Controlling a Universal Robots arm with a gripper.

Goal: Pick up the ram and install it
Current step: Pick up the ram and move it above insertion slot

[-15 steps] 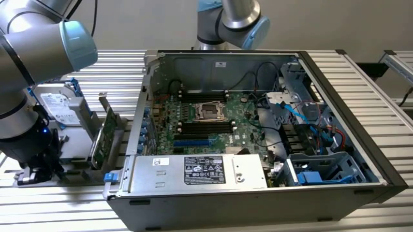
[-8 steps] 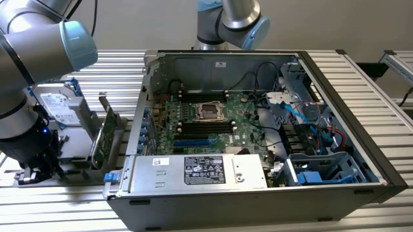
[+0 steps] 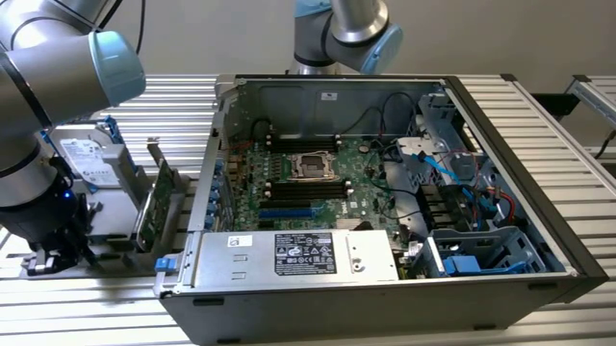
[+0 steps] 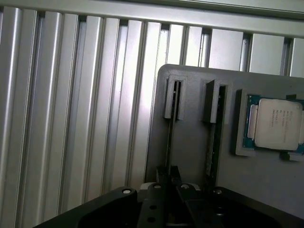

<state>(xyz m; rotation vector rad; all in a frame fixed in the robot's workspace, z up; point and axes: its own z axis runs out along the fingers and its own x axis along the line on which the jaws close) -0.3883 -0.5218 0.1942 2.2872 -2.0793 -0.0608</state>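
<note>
Ram [image 4: 170, 142]: standing on edge in the grey holder [image 4: 190, 142], in the slot farther from the processor. It's seen edge-on, so it's just a thin line and the chips can't be made out.
Tool [image 4: 168, 176]: narrow, with fingers pinched in on the ram's near end from both sides. The contact itself is dark and partly cut off by the tool's own body.
Second stick [image 4: 212, 142]: in the neighbouring slot, just beside the ram, untouched.
Processor [image 4: 275, 124]: flat in a recess of the same holder, one edge cut off by the frame.
Counter [image 4: 71, 118]: ribbed aluminium under it all.
Arm [image 3: 48, 86]: looms at the exterior view's left and hides the ram there (the tool is only a dark shape low down).
Hard drive [image 3: 86, 162], green card [image 3: 159, 205]: upright just beside the arm.
Case [image 3: 385, 317]: open, well apart from the ram.
Motherboard [image 3: 288, 162]: black memory slots [image 3: 306, 191] on show beside the socket.
</note>
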